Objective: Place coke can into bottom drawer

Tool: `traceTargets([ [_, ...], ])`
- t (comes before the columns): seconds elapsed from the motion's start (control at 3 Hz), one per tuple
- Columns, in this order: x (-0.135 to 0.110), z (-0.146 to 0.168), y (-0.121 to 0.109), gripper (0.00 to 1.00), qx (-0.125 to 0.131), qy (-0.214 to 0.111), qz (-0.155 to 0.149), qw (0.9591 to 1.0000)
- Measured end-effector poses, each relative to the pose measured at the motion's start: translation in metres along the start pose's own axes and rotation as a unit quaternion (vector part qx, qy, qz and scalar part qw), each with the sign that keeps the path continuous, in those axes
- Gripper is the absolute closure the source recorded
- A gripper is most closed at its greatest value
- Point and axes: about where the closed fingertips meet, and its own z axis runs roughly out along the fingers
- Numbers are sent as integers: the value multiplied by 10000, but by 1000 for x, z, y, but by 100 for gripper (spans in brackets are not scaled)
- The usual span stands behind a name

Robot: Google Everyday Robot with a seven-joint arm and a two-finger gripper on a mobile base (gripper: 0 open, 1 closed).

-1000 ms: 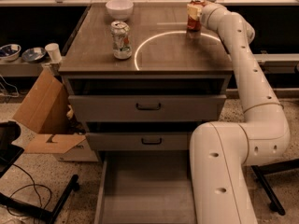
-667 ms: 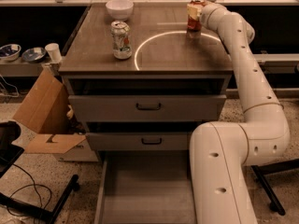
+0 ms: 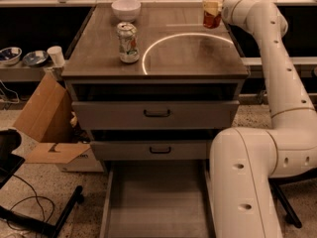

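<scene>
Comparison with the frame one second earlier showed the coke can (image 3: 212, 19) slightly higher and further right, over the back right corner of the cabinet top (image 3: 193, 63). I found the gripper (image 3: 212, 9) there, closed on the can. Its fingers (image 3: 211, 6) were largely hidden; one pale finger crossed the can's upper part. The bottom drawer (image 3: 153, 202) stood pulled out, cut off by the lower edge and partly covered by the arm (image 3: 247, 182).

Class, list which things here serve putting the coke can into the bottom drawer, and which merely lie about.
Job: coke can; gripper, at the can, far back right; bottom drawer, open.
Lying about: white can; white bowl; paper cup; cardboard box.
</scene>
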Motion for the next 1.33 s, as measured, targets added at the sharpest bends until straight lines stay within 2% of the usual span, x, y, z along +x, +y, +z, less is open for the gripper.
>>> traceTargets([
  [0.33,-6,-52,-7,100,-400,573,207,9973],
  [0.67,-36,-129,-32,100,-468,806,784,9926],
  [1.0,-98,-225,-70,100,-82,345,940,9949],
  [1.33,-222,-356,-72,100,515,-864,494,9937],
])
